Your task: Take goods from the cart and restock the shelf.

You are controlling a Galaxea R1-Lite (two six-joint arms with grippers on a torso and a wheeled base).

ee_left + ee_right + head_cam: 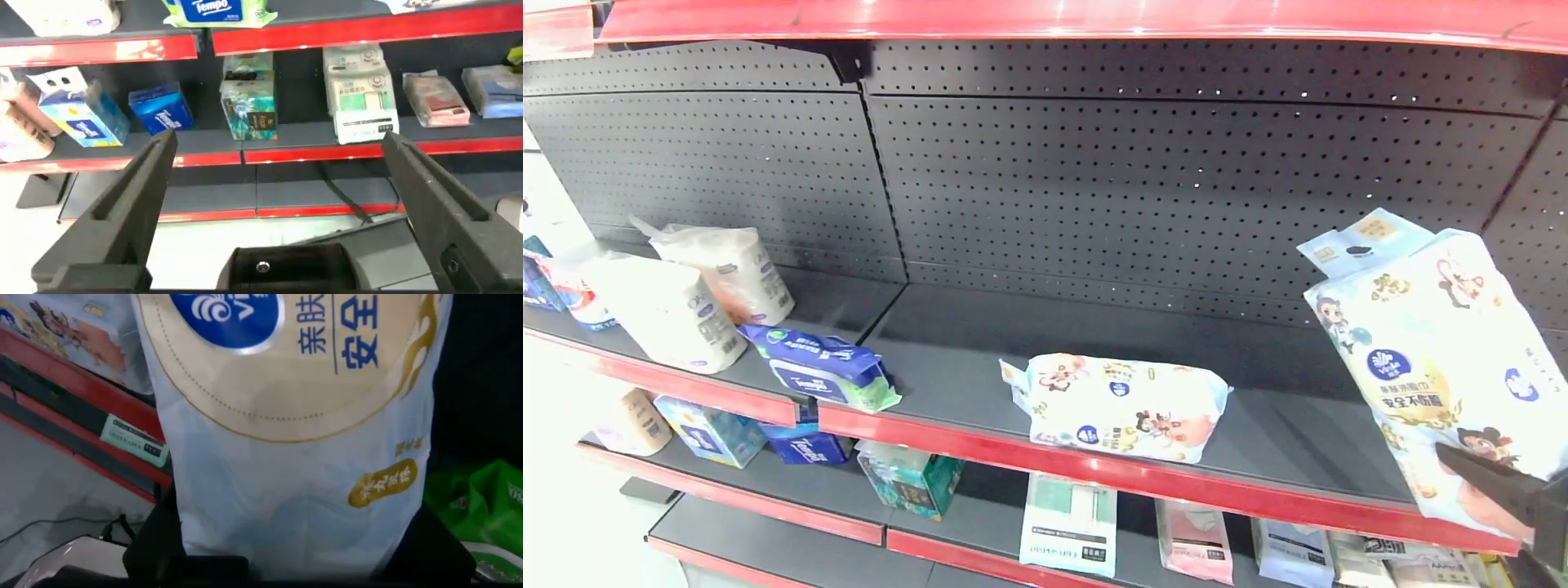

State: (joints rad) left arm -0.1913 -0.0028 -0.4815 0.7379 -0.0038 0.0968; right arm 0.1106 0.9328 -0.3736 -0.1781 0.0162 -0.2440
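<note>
Middle tier of the shelf (980, 327), with perforated back panel (1135, 180) and red front strip (1094, 469); goods stand toward the robot's left, and the deck is bare toward its right, which is judged to be the stretch to be restocked.

Held pack (1437, 351), the task's thing: a cartoon-printed soft pack, upright and slightly tilted, in the air over the right end of the tier, above and in front of the red strip, not touching the deck; it is gripped at its lower end, probably so that the free bulk can pass over the strip first.

Lying pack (1123, 407): the same print, flat on the deck near the front edge, well apart from the held one; the gap between them suggests the intended place.

White roll packs (666, 310) and (731, 269): upright, one behind the other; blue pack (821, 367) lies just beside them at the edge.

Right tool (1494, 486): pinching the held pack, one dark finger across its printed face.

Left tool (278, 143): fingers spread with nothing between them, low before the lower tiers, seemingly parked out of the other arm's way.

Count on this tier: cartoon packs two (one held, one lying); white roll packs two; blue pack one; further goods at the far left edge, too cropped to count.
</note>
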